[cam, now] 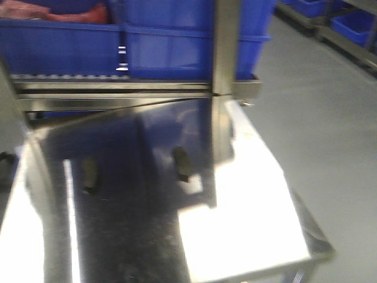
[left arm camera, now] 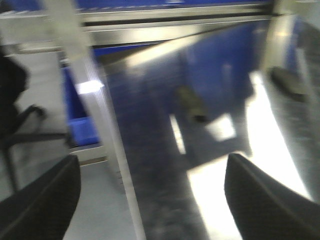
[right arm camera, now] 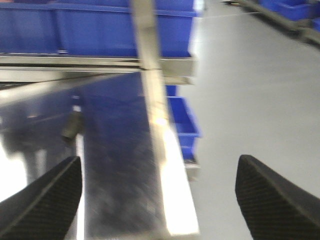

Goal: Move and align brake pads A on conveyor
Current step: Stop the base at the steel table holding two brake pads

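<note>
Find one brake pad (cam: 88, 174) at centre left of the front view and a second brake pad (cam: 181, 164) near the middle, well apart, on the shiny steel table (cam: 247, 194). Expect sight of the conveyor behind the table. Wait out the blur, then come down square over one pad's long sides. Read the left gripper (left arm camera: 151, 165) and right gripper (right arm camera: 159, 165) as spread wide, grasping nothing. Trust the wrist views for that finger gap, missing from the front view; trust the front view for the whole tabletop.
</note>
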Robot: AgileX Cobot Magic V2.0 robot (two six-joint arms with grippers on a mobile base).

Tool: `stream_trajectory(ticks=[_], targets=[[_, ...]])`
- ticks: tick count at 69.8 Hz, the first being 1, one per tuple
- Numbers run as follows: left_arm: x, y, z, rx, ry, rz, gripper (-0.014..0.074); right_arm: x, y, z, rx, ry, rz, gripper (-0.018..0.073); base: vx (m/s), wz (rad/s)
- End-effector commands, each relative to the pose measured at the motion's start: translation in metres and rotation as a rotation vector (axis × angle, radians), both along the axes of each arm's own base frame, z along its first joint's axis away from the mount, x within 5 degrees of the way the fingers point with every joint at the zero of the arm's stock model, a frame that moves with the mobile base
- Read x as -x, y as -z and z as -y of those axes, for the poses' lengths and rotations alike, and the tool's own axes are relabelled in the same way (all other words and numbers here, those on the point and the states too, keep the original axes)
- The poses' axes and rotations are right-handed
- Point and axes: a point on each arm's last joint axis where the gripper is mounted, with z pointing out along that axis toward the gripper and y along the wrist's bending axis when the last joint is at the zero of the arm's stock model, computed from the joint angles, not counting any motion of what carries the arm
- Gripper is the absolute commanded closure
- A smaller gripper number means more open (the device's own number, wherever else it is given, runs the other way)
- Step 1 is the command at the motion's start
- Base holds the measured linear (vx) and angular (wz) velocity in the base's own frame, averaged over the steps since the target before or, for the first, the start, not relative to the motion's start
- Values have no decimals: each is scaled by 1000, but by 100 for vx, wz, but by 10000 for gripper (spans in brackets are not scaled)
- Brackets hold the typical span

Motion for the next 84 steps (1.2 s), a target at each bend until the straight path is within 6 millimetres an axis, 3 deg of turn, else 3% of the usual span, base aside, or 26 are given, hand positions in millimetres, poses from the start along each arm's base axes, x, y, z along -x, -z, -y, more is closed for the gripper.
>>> stream_trajectory(ticks=[1, 34, 84], targets=[[-3, -12, 1, 4, 10, 82, 48, -2, -14, 1, -10, 11, 81, -30, 19, 81], [-3, -12, 1, 4, 10, 81, 48, -2, -14, 1, -10, 11, 81, -30, 12, 48], [-3, -12, 1, 4, 10, 81, 48, -2, -14, 1, -10, 11, 81, -30, 1, 2]])
